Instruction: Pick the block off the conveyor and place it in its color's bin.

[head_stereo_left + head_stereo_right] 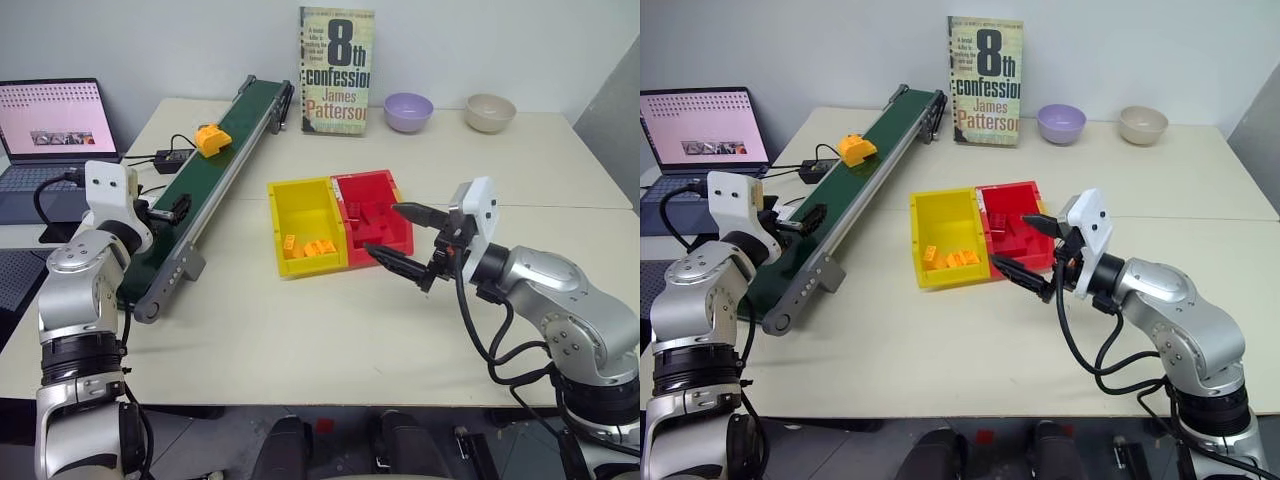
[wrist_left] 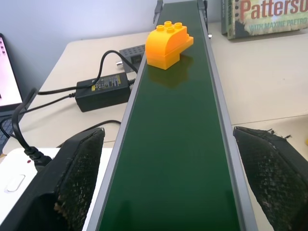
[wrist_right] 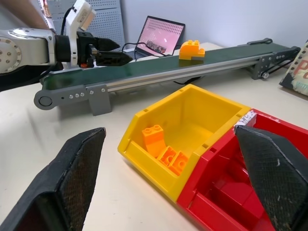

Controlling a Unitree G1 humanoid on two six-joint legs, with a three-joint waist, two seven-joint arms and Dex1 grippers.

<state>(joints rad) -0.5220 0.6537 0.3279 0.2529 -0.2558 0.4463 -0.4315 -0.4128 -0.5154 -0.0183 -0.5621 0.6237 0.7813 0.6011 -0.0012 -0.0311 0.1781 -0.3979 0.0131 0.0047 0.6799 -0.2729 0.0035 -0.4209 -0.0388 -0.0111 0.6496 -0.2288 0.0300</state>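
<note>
The orange-yellow block (image 1: pixel 211 138) rides on the dark-green conveyor (image 1: pixel 215 180), well past halfway up the belt. My left gripper (image 1: pixel 172 210) hovers open and level over the belt's near end, its two fingers astride the belt (image 2: pixel 178 144), with the block (image 2: pixel 168 44) well ahead of it. The yellow bin (image 1: pixel 300 215) sits mid-table and holds several orange bricks in its near end. My right gripper (image 1: pixel 382 228) is open and empty, pointing left over the near part of the red bin, beside the yellow bin (image 3: pixel 192 120).
The red bin (image 1: pixel 375 190), joined to the yellow one, holds dark red bricks. A book (image 1: pixel 336 70) stands at the back, with a purple bowl (image 1: pixel 408 112) and a beige bowl (image 1: pixel 490 112) to its right. A laptop (image 1: pixel 55 125) and a power adapter (image 1: pixel 172 158) lie left of the conveyor.
</note>
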